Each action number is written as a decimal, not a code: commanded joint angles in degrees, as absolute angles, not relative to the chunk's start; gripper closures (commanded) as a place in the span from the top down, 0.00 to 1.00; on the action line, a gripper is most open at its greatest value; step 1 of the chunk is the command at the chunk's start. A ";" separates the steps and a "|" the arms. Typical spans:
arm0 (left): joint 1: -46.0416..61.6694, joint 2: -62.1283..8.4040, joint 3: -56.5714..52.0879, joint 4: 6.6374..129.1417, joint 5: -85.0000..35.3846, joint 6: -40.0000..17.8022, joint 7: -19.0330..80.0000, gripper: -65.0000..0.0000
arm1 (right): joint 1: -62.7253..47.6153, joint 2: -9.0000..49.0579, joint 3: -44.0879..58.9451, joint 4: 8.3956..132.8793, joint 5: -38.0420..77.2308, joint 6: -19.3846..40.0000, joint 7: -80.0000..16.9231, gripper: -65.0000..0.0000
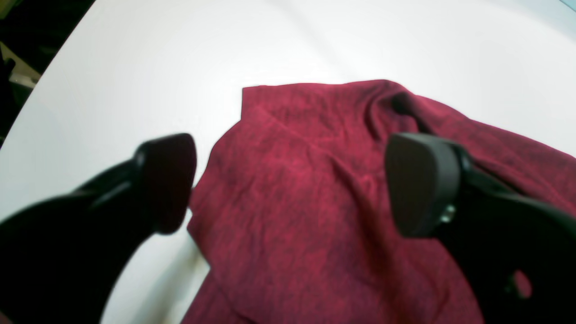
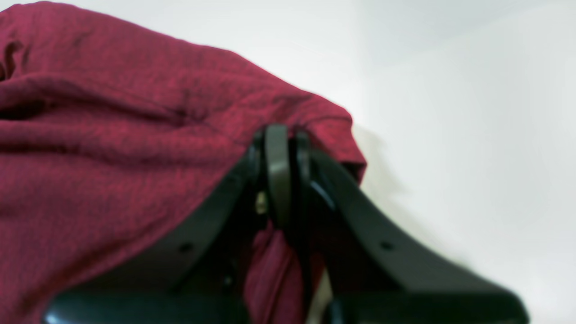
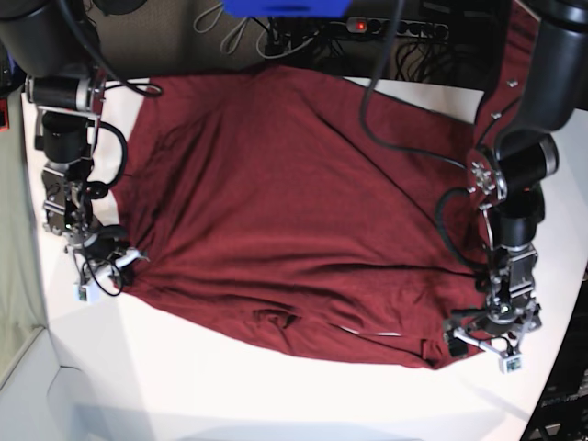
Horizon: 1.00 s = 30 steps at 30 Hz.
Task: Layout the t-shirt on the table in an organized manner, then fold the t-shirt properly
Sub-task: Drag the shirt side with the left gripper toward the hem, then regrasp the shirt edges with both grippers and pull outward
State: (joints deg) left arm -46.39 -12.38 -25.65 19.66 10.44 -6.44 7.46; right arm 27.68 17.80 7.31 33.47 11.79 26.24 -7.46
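Observation:
The dark maroon t-shirt [image 3: 294, 202] lies spread across the white table [image 3: 230, 386], with wrinkles along its near hem. In the left wrist view my left gripper [image 1: 294, 182] hangs open over a corner of the t-shirt [image 1: 292, 252], and nothing sits between its black fingers [image 1: 423, 184]. In the base view that left gripper [image 3: 487, 342] is at the cloth's near right corner. My right gripper [image 2: 281, 135] is shut on a bunched edge of the t-shirt [image 2: 112, 135], with fabric pinched between its fingers. The base view shows the right gripper [image 3: 121, 259] at the shirt's left edge.
Cables and a power strip [image 3: 358, 23] run along the table's far edge, beside a blue object [image 3: 285, 7]. The table edge curves off at the near right [image 3: 551, 404]. Bare white table [image 1: 135, 67] lies beyond the shirt corner in the left wrist view.

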 commanded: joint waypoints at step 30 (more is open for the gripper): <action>0.66 -7.52 -33.19 71.52 10.07 -6.90 20.70 0.52 | 30.37 19.91 7.78 40.04 11.21 25.89 -8.66 0.02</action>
State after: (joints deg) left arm 0.93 -6.98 -33.34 71.11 8.93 -7.49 18.98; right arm 28.95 19.64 7.66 39.09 10.81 25.65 -9.80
